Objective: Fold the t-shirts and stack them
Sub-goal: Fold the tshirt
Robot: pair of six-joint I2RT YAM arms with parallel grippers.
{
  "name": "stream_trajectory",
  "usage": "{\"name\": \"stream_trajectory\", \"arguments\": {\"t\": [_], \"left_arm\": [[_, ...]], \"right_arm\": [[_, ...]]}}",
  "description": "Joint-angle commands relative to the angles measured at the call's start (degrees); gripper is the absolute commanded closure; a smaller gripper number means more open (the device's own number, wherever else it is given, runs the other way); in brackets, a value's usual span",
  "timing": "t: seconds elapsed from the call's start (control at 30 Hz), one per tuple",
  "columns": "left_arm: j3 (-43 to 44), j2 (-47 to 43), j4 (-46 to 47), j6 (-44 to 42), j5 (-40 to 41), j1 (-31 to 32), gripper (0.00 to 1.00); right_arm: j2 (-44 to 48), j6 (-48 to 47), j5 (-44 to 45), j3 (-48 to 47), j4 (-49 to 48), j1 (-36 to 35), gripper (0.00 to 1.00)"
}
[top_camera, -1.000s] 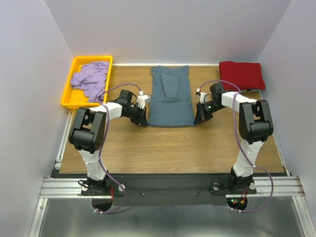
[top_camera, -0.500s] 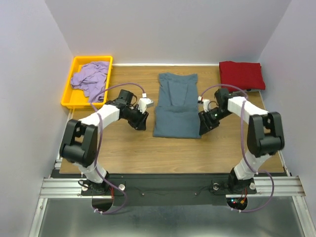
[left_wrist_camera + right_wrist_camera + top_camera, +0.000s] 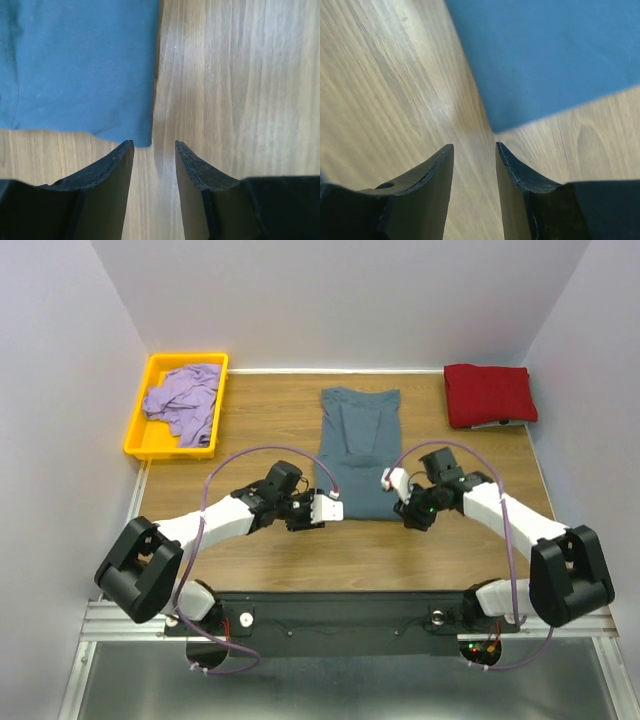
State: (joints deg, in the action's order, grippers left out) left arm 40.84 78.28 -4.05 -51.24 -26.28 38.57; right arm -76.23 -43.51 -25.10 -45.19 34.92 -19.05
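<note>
The slate blue-grey t-shirt [image 3: 357, 450] lies flat and folded narrow in the middle of the table. My left gripper [image 3: 318, 515] is open at its near left corner. In the left wrist view the left gripper [image 3: 154, 145] holds only bare wood, with the shirt's corner [image 3: 80, 65] just past the left fingertip. My right gripper [image 3: 402, 512] is open at the near right corner. Between its fingers [image 3: 474, 146] is wood, the blue shirt [image 3: 555, 55] just ahead. A dark red t-shirt [image 3: 489, 395] sits folded at the back right. A lavender t-shirt [image 3: 183, 400] lies crumpled in the tray.
The yellow tray [image 3: 137, 420] stands at the back left corner of the wooden table [image 3: 260, 430]. Grey walls close in the left, back and right sides. Both arms reach low across the table's near half.
Both grippers opened and let go of the blue shirt after sliding it slightly right. They then drew back toward me to its near corners.
</note>
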Motion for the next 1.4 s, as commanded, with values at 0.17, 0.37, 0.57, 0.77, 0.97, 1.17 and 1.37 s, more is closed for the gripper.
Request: {"name": "stream_trajectory", "arguments": {"t": [0.17, 0.37, 0.57, 0.77, 0.97, 1.17, 1.37], "left_arm": [[-2.1, 4.8, 12.7, -8.8, 6.6, 3.8, 0.5], [-1.5, 8.1, 13.2, -8.4, 7.8, 3.9, 0.5], [-2.1, 8.6, 12.6, -8.0, 7.1, 3.9, 0.5], [1.0, 12.0, 9.7, -6.7, 7.9, 3.8, 0.66], [2.2, 11.1, 6.0, -6.1, 7.7, 3.8, 0.97], [6.5, 5.5, -4.9, -3.3, 3.5, 3.8, 1.0], [9.5, -1.7, -17.2, -3.9, -4.6, 4.5, 1.0]], "right_arm": [[2.8, -3.7, 10.9, 7.9, -19.4, -11.4, 0.55], [-0.6, -4.5, 14.6, 9.2, -22.3, -11.6, 0.55], [-1.1, -5.1, 15.0, 9.9, -22.4, -11.6, 0.54], [-5.5, -6.0, 16.0, 10.9, -23.8, -11.6, 0.64], [-5.2, -4.0, 17.1, 9.1, -22.8, -11.5, 0.99], [1.4, -2.6, 13.5, 3.6, -10.7, -11.6, 0.99], [8.6, -2.6, 8.5, -0.1, 3.6, -11.7, 1.0]]}}
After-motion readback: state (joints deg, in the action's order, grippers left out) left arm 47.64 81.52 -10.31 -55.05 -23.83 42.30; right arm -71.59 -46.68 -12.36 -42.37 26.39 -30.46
